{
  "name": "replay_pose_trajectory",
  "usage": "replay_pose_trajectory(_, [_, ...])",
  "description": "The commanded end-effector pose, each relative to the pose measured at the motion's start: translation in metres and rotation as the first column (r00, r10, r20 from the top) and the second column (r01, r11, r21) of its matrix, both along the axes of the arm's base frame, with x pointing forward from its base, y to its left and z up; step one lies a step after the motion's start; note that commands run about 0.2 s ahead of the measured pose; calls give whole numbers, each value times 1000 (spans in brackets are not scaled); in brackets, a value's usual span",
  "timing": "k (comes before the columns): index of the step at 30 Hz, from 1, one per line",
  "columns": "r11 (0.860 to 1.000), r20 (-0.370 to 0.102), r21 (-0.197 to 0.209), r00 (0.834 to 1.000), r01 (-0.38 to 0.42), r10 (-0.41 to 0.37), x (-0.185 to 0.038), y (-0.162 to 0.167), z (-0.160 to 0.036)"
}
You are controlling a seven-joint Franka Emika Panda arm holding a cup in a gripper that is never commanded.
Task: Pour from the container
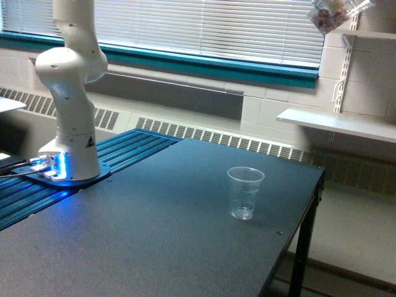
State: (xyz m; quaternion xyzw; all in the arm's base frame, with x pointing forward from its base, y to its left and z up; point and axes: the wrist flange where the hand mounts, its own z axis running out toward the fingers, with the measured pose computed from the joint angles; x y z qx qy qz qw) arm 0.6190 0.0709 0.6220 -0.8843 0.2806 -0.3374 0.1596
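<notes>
The small transparent rounded container [331,15] hangs at the top edge, toward the exterior view's right, holding brownish contents; the gripper is cropped out, so I cannot tell its jaw state. Well below stands an upright ribbed clear plastic cup [245,192] on the dark grey table [154,241]. The white robot arm base [71,124] sits far left.

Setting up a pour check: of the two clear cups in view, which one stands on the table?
The ribbed, tapered plastic cup stands upright on the dark table. The other, the container, is up at the frame's top edge, well above the table.
</notes>
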Motion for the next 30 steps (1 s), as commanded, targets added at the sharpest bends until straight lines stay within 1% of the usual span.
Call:
replay_pose_trajectory(1, [997, 17, 57, 999, 45, -46, -7, -1, 19])
replay_pose_trajectory(2, [997, 18, 60, 999, 46, -47, -9, -1, 20])
replay_pose_trajectory(4, [997, 13, 48, 998, 61, -62, -11, -1, 16])
replay_pose_trajectory(7, [996, 22, 52, 997, 79, -80, -16, -8, 19])
replay_pose_trajectory(9, [995, 19, 34, 995, 98, -99, -19, -15, 16])
replay_pose_trajectory(10, [994, 13, 23, 994, 106, -106, -20, -17, 11])
replay_pose_trajectory(13, [993, -20, 19, 993, 118, -118, -26, -24, -2])
replay_pose_trajectory(15, [991, -50, 1, 990, 132, -131, -29, -30, -18])
replay_pose_trajectory(16, [990, -74, -15, 987, 139, -140, -31, -34, -30])
replay_pose_trajectory(17, [989, -86, -24, 985, 147, -148, -32, -38, -37])
replay_pose_trajectory(18, [986, -98, -34, 982, 161, -164, -34, -44, -46])
replay_pose_trajectory(21, [980, -119, -48, 973, 196, -200, -41, -60, -63])
replay_pose_trajectory(22, [975, -126, -49, 967, 215, -220, -43, -68, -69])
replay_pose_trajectory(24, [967, -144, -35, 956, 253, -256, -50, -85, -79])
replay_pose_trajectory(26, [958, -162, -33, 945, 284, -285, -56, -99, -91])
replay_pose_trajectory(28, [948, -173, -26, 932, 318, -318, -61, -112, -100])
replay_pose_trajectory(30, [939, -171, -21, 924, 344, -342, -64, -121, -106])
